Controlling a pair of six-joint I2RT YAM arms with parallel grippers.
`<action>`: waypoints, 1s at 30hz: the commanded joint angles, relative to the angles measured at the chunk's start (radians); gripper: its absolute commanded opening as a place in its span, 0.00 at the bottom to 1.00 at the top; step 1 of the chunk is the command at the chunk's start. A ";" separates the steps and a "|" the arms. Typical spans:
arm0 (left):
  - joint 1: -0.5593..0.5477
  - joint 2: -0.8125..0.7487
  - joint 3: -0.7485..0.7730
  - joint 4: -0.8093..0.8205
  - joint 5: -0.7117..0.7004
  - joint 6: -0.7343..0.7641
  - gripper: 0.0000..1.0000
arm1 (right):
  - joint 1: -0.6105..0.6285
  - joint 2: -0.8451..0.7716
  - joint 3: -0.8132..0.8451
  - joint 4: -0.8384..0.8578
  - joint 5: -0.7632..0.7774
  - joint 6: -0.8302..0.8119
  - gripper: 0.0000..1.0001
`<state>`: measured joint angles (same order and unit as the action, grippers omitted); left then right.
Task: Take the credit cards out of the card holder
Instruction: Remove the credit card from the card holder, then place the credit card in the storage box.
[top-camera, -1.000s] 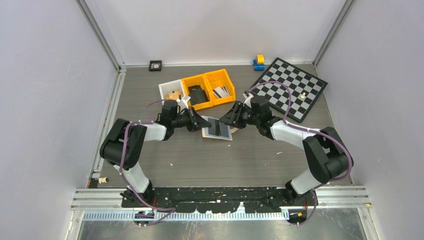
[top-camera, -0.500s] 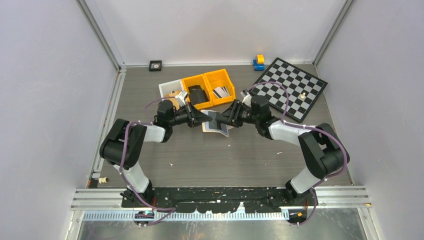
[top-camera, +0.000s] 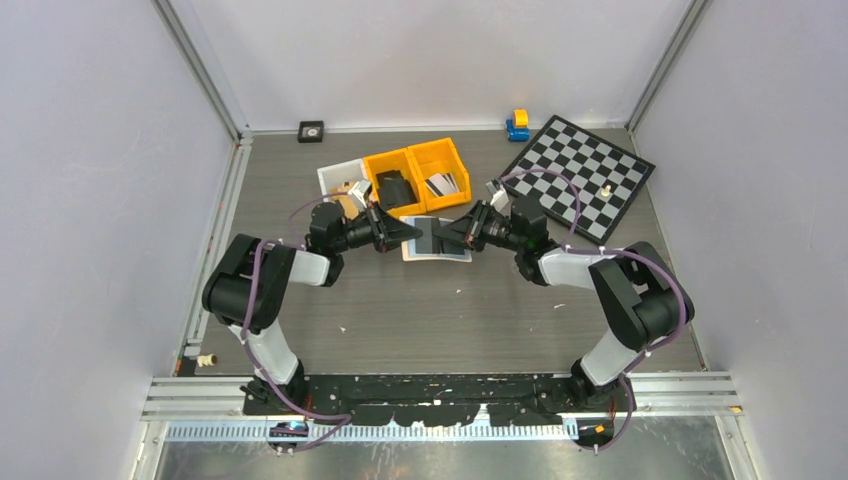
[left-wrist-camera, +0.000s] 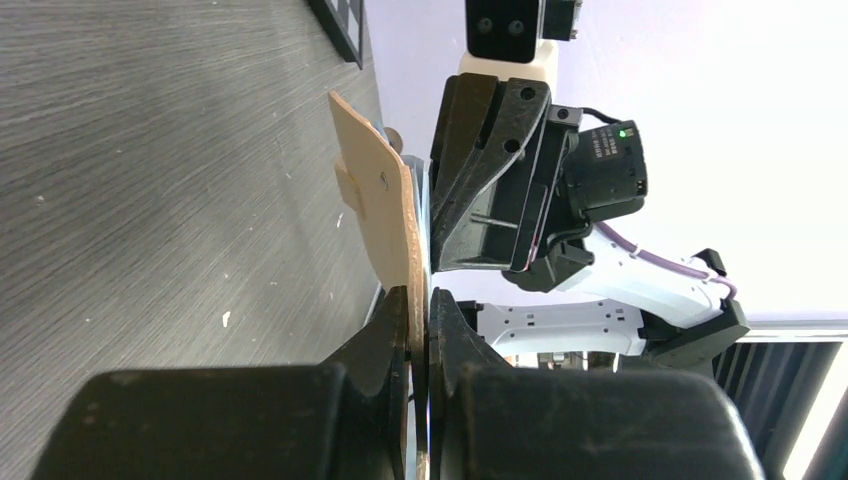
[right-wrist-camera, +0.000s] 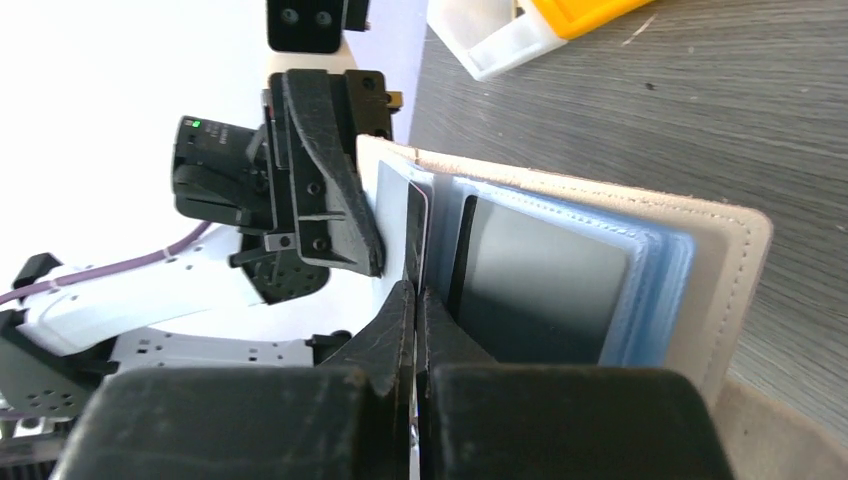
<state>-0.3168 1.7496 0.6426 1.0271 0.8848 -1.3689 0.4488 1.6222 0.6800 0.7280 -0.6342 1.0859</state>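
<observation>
I am seeing the card holder (top-camera: 455, 252) held open above the middle of the table (top-camera: 400, 310), between the two grippers. A dark credit card (right-wrist-camera: 540, 290) is sitting in one of its bluish see-through pockets.

The left gripper (left-wrist-camera: 420, 310) is coming in from 9 o'clock, its fingers pressed together on the beige cover. The right gripper (right-wrist-camera: 415, 300) is reaching in from 3 o'clock, pinching the edge of another dark card.

Outward at 12 o'clock, two yellow bins (top-camera: 400, 160) are standing side by side. The right one is holding light cards with a dark stripe (top-camera: 441, 184), and a white bin (top-camera: 330, 175) is touching the left one. A chessboard (top-camera: 580, 175) is lying at 2 o'clock.
</observation>
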 joint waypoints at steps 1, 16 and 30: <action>0.006 0.010 -0.024 0.203 0.004 -0.075 0.04 | -0.010 -0.003 -0.030 0.253 -0.076 0.104 0.00; 0.065 -0.004 -0.087 0.237 -0.040 -0.084 0.09 | -0.110 -0.086 -0.082 0.106 0.026 0.028 0.01; 0.039 -0.236 0.020 -0.662 -0.249 0.428 0.02 | -0.098 -0.155 0.103 -0.249 0.147 -0.202 0.01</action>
<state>-0.2649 1.5257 0.6186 0.5446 0.6895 -1.0634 0.3393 1.4467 0.6655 0.5636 -0.5335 0.9695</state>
